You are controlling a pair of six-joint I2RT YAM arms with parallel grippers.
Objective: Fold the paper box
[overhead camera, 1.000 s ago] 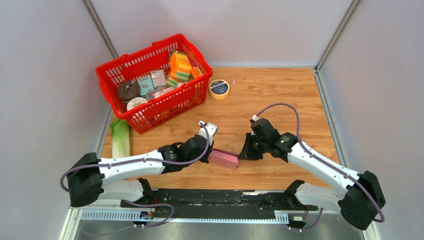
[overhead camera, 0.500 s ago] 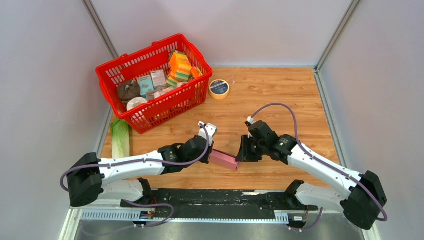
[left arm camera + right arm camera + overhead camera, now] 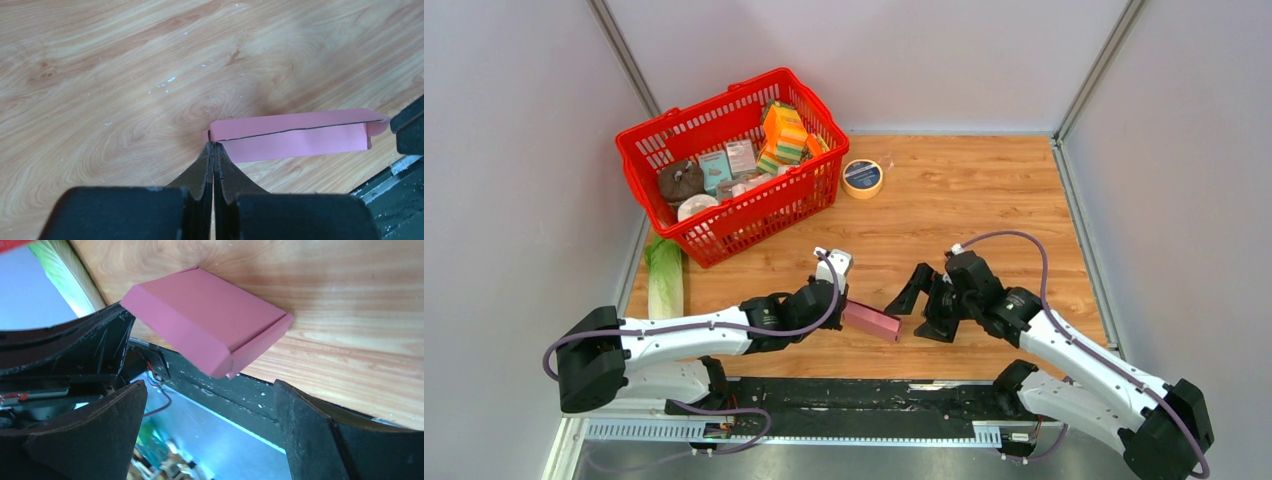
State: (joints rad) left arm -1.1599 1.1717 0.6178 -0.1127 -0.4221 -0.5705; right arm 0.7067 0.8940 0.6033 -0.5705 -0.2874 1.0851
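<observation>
Left gripper (image 3: 214,146) of mine is pinching the left end of the paper box (image 3: 295,135), fingers pressed flat together on the thin card. The box (slim, pink, closed up) is hanging just above the wooden table (image 3: 984,190), toward its near edge, between my arms. Just right of it, my right gripper (image 3: 927,308) is gaping wide, touching nothing. A red basket (image 3: 764,205) is sitting far left.

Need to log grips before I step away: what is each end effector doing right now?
Left end effector: closed, pinching one end of the slim pink card box.
Right end effector: open, holding nothing.
</observation>
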